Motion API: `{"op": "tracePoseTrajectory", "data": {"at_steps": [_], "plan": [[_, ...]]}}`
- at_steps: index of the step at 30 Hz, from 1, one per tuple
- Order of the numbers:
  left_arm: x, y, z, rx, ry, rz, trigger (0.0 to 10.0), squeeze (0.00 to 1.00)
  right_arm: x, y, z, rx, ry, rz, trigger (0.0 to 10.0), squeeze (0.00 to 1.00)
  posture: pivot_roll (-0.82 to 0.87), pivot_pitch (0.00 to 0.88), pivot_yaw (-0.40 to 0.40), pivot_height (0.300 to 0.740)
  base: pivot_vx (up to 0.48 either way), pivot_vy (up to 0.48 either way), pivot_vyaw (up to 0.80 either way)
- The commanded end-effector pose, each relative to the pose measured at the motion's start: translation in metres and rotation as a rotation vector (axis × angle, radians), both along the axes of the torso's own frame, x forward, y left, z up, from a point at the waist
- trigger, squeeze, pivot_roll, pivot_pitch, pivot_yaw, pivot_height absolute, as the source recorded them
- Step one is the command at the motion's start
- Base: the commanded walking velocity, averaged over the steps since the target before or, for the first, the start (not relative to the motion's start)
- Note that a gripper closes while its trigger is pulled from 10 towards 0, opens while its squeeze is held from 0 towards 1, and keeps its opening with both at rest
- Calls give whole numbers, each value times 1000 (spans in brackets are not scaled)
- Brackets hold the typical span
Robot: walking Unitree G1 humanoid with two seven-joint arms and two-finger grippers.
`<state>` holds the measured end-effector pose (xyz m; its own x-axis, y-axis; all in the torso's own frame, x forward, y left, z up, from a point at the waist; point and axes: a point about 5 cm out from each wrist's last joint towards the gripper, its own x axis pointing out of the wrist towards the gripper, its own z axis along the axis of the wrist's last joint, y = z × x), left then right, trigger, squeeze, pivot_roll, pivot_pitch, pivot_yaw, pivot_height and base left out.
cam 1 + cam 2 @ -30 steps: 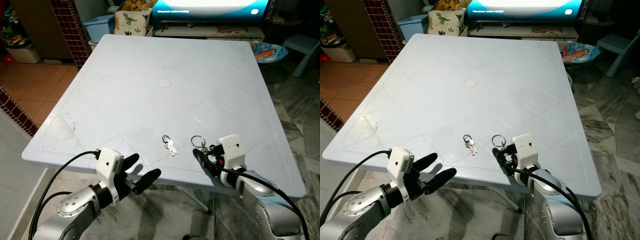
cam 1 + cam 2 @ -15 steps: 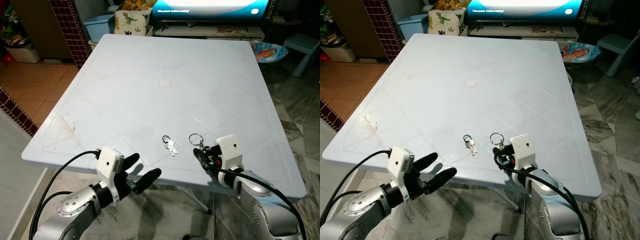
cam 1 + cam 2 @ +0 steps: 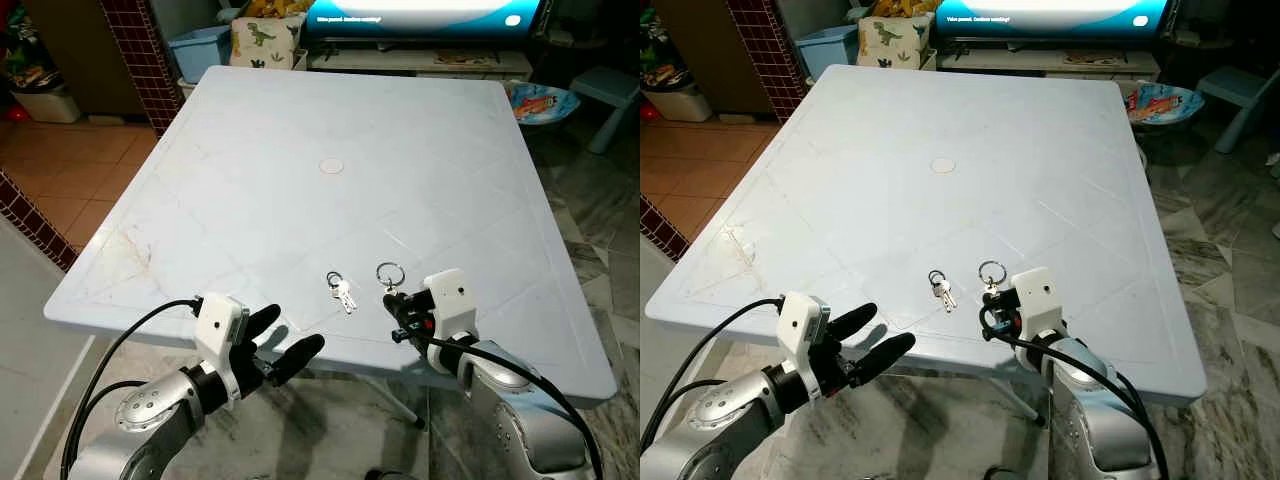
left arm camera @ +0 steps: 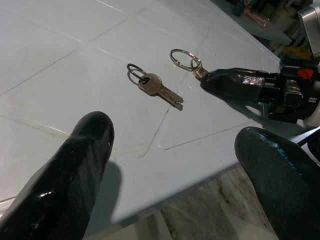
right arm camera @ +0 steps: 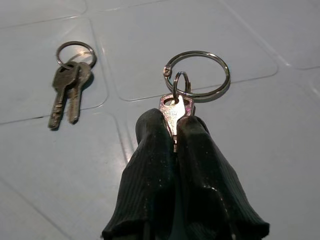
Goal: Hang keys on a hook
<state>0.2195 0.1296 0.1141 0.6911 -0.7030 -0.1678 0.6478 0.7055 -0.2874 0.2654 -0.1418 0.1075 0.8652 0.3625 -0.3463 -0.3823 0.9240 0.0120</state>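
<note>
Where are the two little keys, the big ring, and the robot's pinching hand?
two little keys (image 5: 66, 97): right wrist view, on the blades.
big ring (image 5: 223, 70): right wrist view, on its wire.
right gripper (image 5: 173, 131): right wrist view, between fingertips.

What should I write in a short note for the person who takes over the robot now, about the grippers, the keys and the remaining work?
Right gripper: shut on the key with the large ring, low over the white table near its front edge.
Left gripper: open, holding nothing, just off the table's front edge.
Second key set: two keys on a small ring, lying flat on the table, to the robot's left of the gripped key.
Done: one key gripped.
Left: lift it, find a hook, hang it; then the second set.
</note>
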Motion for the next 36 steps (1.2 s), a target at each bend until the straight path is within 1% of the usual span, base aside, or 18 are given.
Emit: {"op": "tracePoseTrajectory", "data": {"at_steps": [1,2,4,6,8,9,11,13,14,16,19,22,29,31,32,33,34,36], "plan": [[0,0,-3,11,12,6,10000,0,-1,-9,-12,-42,58,-54,0,0,14,109,29,740,0,0,0],[1,0,-3,11,10,8,10000,0,1,-12,-10,-71,30,-86,0,0,15,103,28,740,0,0,0],[1,0,-3,12,9,9,10000,0,3,-15,-7,-102,-2,-107,0,0,15,103,28,740,0,0,0],[1,0,-3,12,7,11,10000,0,10,-22,7,-131,-110,-178,0,0,15,103,28,740,0,0,0],[1,0,-3,12,6,11,10000,0,13,-23,13,-133,-143,-185,0,0,15,103,28,740,0,0,0],[2,0,-3,12,6,12,10000,0,17,-24,19,-135,-182,-195,0,0,12,98,28,740,0,0,0],[2,0,-3,12,6,12,10000,0,18,-24,23,-136,-201,-197,0,0,12,98,28,740,0,0,0],[3,0,-3,13,3,13,10000,0,21,-23,30,-144,-251,-202,0,0,14,98,28,740,0,0,0],[3,0,-3,13,3,13,10000,0,21,-23,30,-144,-251,-202,0,0,14,98,28,740,0,0,0],[3,0,-3,13,2,14,10000,0,22,-21,42,-161,-347,-207,0,0,14,98,28,740,0,0,0],[3,0,-3,13,1,17,10000,0,23,-19,51,-166,-414,-206,0,0,15,101,30,740,0,0,0],[3,0,-3,13,1,18,10000,0,24,-15,58,-168,-461,-189,0,0,15,101,30,740,0,0,0],[3,0,-3,15,0,17,10000,0,24,-12,59,-162,-481,-180,0,0,15,101,30,740,0,0,0],[4,0,-2,21,-10,30,10000,0,24,-10,60,-144,-488,-168,0,0,15,101,30,740,0,0,0],[6,1,-2,27,-22,46,10000,0,24,-10,61,-145,-490,-167,4510,0,15,101,30,740,0,0,0],[6,1,-2,27,-22,46,10000,0,24,-10,61,-145,-490,-167,4510,0,15,101,30,740,0,0,0],[10,2,0,38,-45,87,10000,0,24,-9,61,-143,-492,-164,10000,0,15,101,30,740,0,0,0],[16,4,4,39,-71,139,10000,0,24,-8,63,-151,-499,-162,10000,0,11,103,33,740,0,0,0]]}}
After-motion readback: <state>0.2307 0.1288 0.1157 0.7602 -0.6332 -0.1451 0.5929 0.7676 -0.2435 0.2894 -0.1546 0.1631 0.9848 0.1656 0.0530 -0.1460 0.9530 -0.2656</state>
